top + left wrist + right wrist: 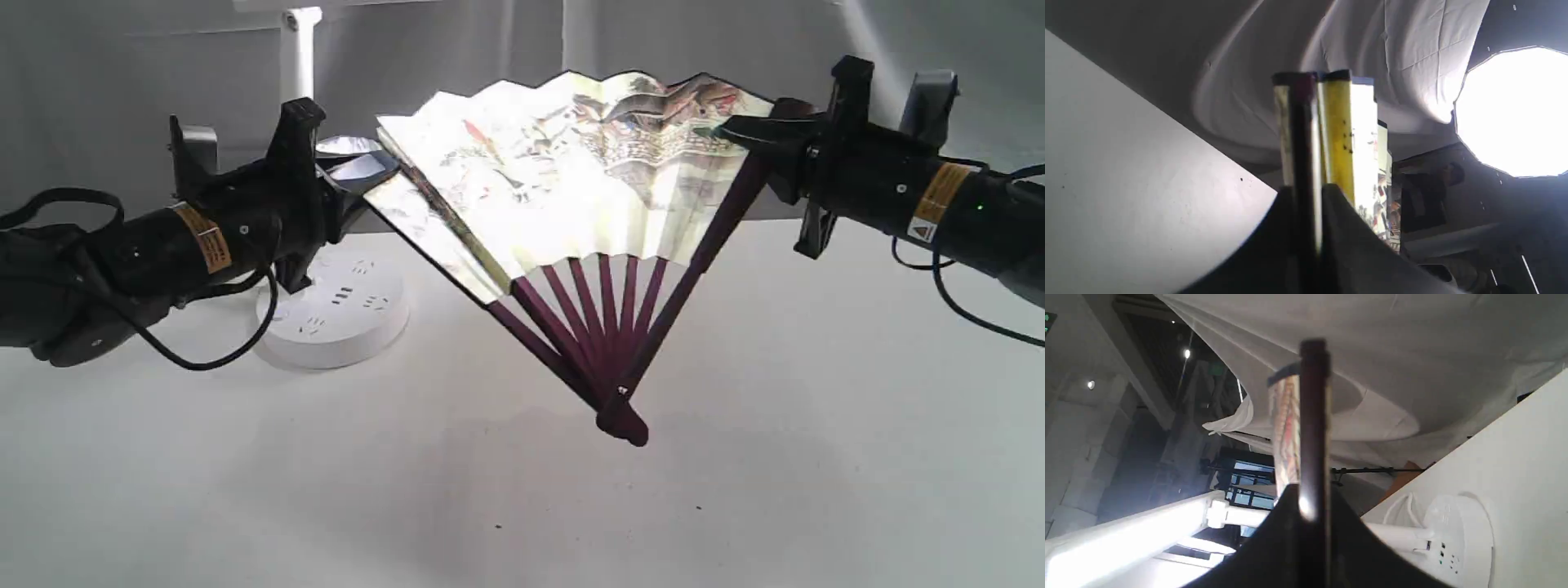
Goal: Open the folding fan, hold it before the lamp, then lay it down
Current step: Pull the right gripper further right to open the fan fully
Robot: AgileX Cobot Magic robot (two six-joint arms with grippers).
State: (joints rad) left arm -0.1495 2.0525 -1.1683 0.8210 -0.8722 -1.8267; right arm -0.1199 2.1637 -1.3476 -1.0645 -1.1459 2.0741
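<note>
Left tool [377, 169] gripping one folding fan [563, 180] guard, right tool [732, 129] gripping other

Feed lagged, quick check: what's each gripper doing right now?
Left gripper: closed on one guard of the folding fan.
Right gripper: closed on the other guard.

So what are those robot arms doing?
They are holding a fan up over the table. The left arm has its jaws shut on one edge stick, the right arm on the other, and the fan is spread open between them. The lamp stands behind the left arm. The fan is not laid down yet.
</note>
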